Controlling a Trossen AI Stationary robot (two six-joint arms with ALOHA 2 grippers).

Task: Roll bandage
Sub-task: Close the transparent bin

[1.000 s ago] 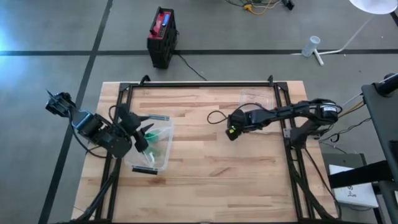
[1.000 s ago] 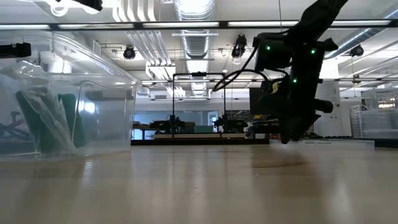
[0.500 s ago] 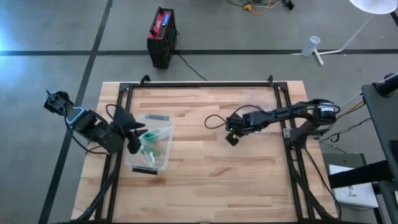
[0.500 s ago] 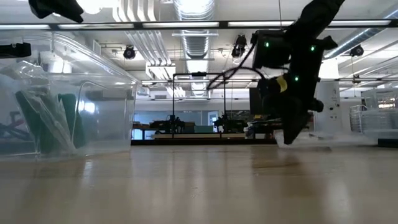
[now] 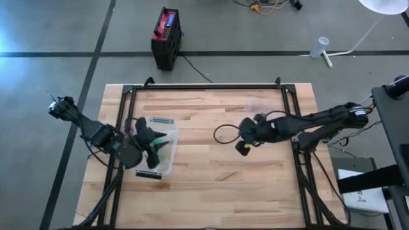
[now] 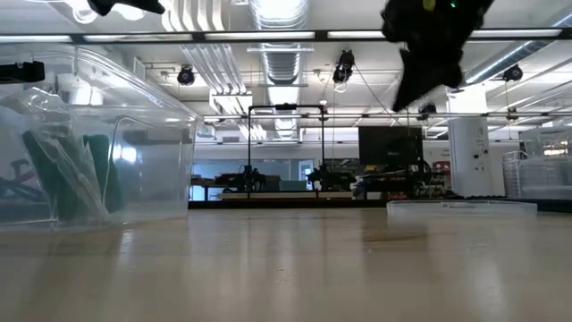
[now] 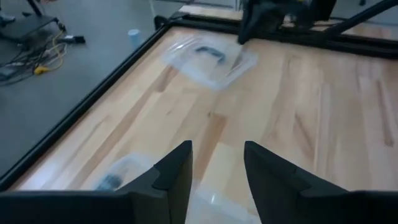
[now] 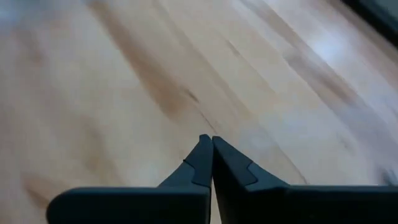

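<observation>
Green bandage (image 6: 67, 174) sits inside a clear plastic container (image 5: 160, 160) at the table's left; in the high view its green (image 5: 161, 145) shows through the wall. My left gripper (image 5: 155, 142) hovers over the container, open, with nothing between its fingers (image 7: 214, 171). My right gripper (image 5: 241, 148) hangs above bare wood near the table's middle, shut and empty (image 8: 212, 146). In the low view it is high above the table top (image 6: 420, 63).
A clear lid (image 7: 208, 59) lies flat on the table at the far right (image 6: 460, 207). A loop of black cable (image 5: 223, 134) hangs by my right arm. Black frame rails (image 5: 204, 86) run along the table's edges. Bare wood spreads across the middle and near side.
My right gripper has risen well clear of the table top and drifted a little toward the near edge. My left gripper has shifted slightly toward the table's right, over the container, and tipped further down. The container and lid have stayed put.
</observation>
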